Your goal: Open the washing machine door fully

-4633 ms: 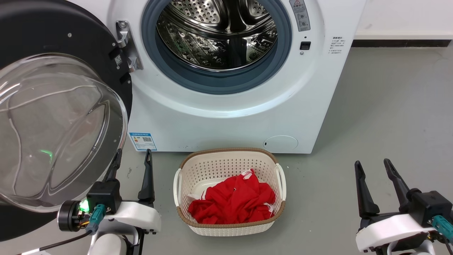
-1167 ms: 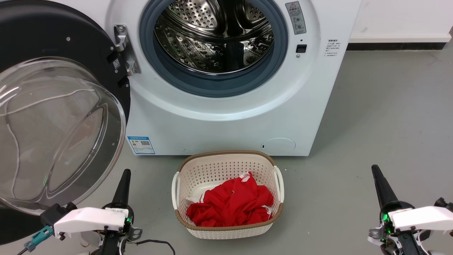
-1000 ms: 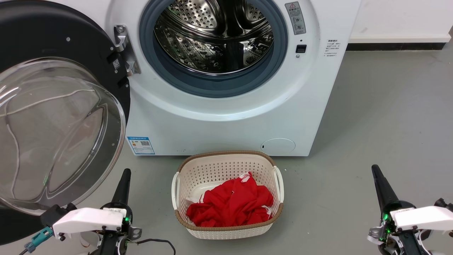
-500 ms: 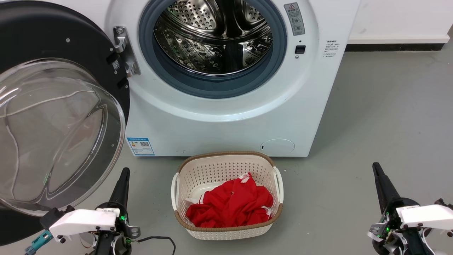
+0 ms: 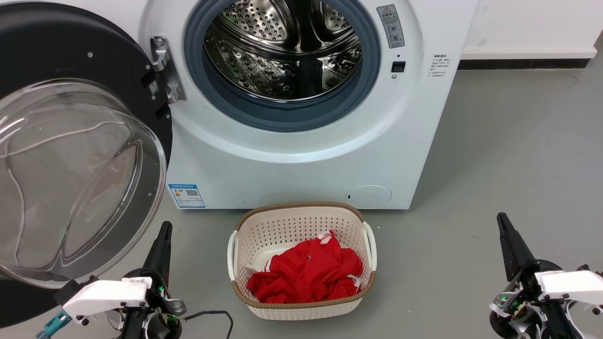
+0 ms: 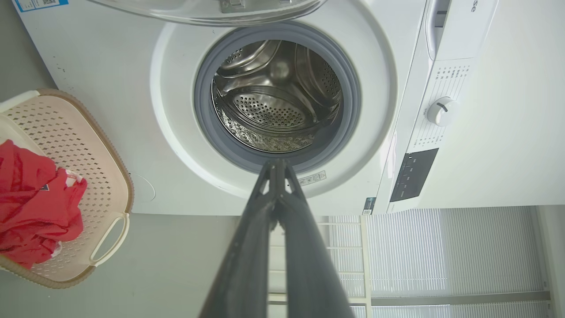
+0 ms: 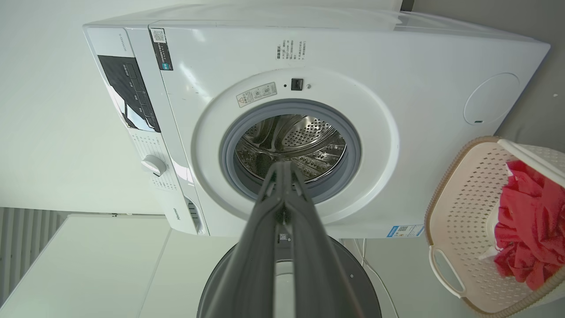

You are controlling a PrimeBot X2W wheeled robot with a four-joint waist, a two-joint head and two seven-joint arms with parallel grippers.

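The white washing machine stands in front of me with its steel drum exposed. The washing machine door, black with a clear glass bowl, is swung wide out to the left on its hinge. My left gripper is held level high above the floor just right of the bowl, shut and holding nothing, apart from the door. My right gripper is far right, also shut and empty. In the left wrist view the shut left gripper points at the drum opening; in the right wrist view so does the right gripper.
A cream laundry basket holding red cloth sits on the grey floor right before the machine, between my two arms. Bare floor stretches to the right of the machine, up to a white wall.
Since 4.6 s ago both grippers have gone from open to shut, rolled onto their sides and dropped lower in the picture. The door has stayed put; the camera shifted slightly.
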